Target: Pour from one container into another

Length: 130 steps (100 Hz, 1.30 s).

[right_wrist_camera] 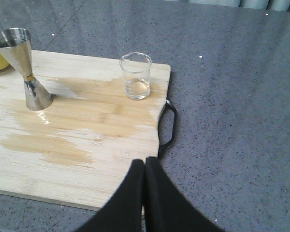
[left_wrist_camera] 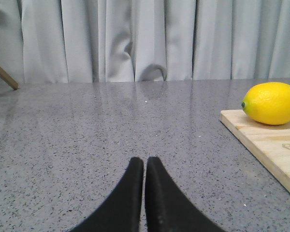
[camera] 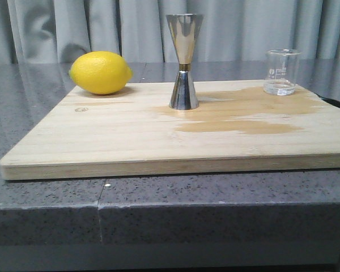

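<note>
Right wrist view shows us the glass beaker [right_wrist_camera: 135, 76] upright near the cutting board's [right_wrist_camera: 87, 145] handle corner, straight ahead of our right gripper [right_wrist_camera: 144, 166], whose fingers are pressed together on nothing. That arm is nearer. Beside the beaker, well apart, stands the polished steel jigger [right_wrist_camera: 25, 67], hourglass-shaped. Our left gripper [left_wrist_camera: 144, 166], likewise clenched, sits off the board, beyond the lemon [left_wrist_camera: 271, 103].

Clear beaker [camera: 282, 72] stands upright (right of steel jigger [camera: 184, 61]).

A lemon [camera: 100, 72] rests on a damp-stained wooden board [camera: 119, 141].
</note>
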Each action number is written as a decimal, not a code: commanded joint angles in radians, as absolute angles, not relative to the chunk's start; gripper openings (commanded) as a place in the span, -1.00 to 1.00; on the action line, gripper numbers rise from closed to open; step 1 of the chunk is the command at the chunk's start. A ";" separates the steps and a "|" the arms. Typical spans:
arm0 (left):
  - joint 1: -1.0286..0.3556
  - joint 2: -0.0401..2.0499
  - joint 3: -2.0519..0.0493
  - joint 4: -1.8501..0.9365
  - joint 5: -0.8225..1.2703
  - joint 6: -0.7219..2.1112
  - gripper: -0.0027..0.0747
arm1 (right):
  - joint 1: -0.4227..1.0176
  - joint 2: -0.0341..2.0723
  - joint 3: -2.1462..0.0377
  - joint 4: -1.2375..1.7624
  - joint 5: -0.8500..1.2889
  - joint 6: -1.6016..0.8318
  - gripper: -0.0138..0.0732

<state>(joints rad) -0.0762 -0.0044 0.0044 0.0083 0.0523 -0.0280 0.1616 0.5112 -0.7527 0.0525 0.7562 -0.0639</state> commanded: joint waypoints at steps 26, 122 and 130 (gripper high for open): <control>-0.075 -0.028 0.039 0.000 -0.029 -0.029 -0.98 | 0.161 0.511 -0.775 0.043 0.680 -0.061 -0.86; -0.075 -0.028 0.039 0.000 -0.029 -0.029 -0.98 | -0.013 -0.027 0.003 0.194 -0.073 -0.064 -0.86; -0.075 -0.028 0.039 0.000 -0.029 -0.029 -0.98 | -0.007 -0.027 0.041 0.194 -0.103 -0.064 -0.86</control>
<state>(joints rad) -0.0762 -0.0044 0.0044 0.0083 0.0500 -0.0280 -0.0144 -0.0083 0.0135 0.1920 0.0367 -0.0624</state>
